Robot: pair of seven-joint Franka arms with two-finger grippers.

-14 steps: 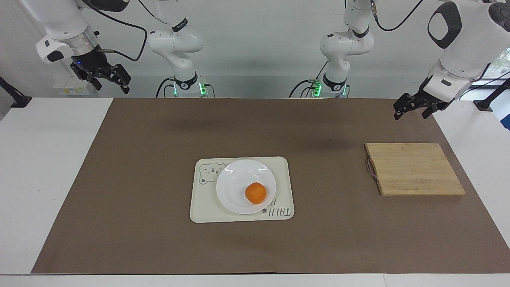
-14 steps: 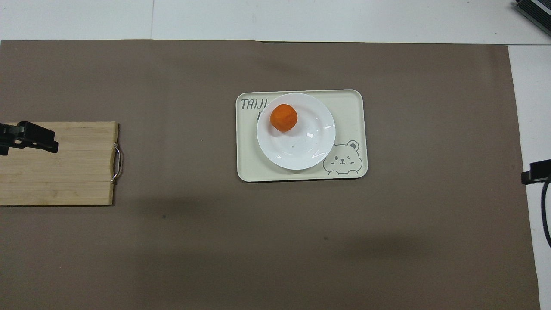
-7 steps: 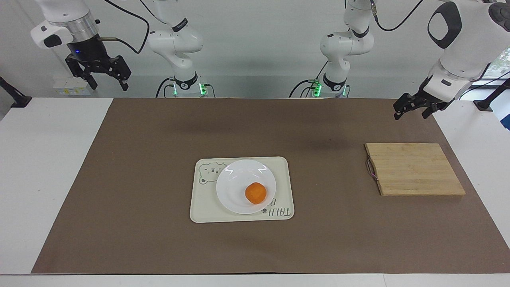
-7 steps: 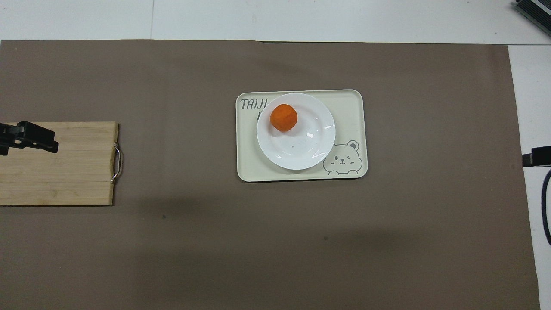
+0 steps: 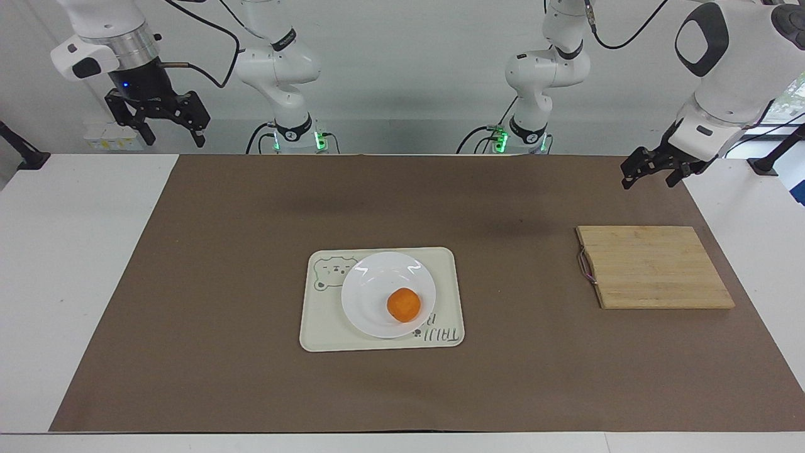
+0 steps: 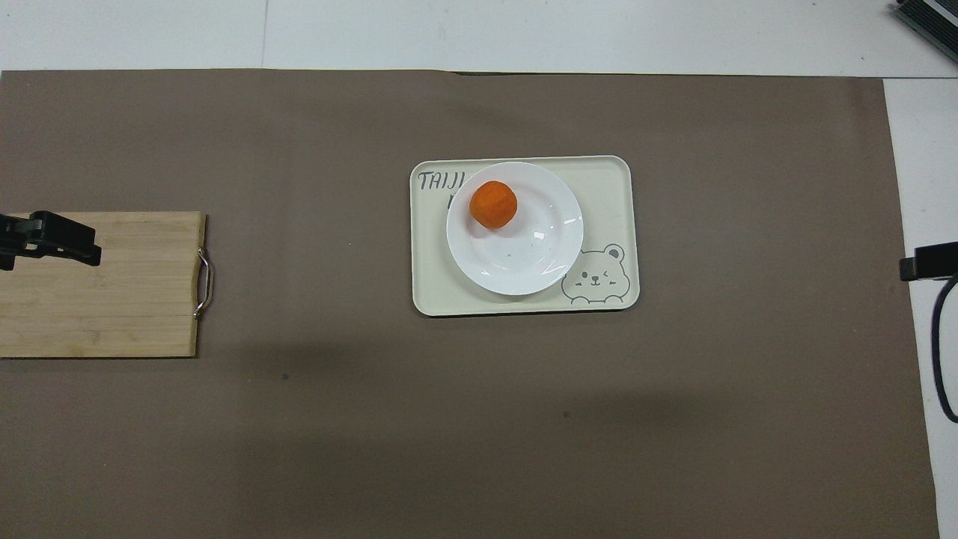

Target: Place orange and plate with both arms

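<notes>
Orange (image 5: 403, 304) sat on plate (image 5: 368, 296), plate on tray (image 5: 314, 333), mid-table. Right gripper (image 5: 171, 129) raised over right arm's table end, fingers spread, empty. Left gripper (image 5: 648, 171) hung above board (image 5: 654, 267), fingers apart, empty.

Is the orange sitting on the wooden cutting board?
No, the orange rests on the white plate, which lies on the tray; the cutting board is bare.
</notes>
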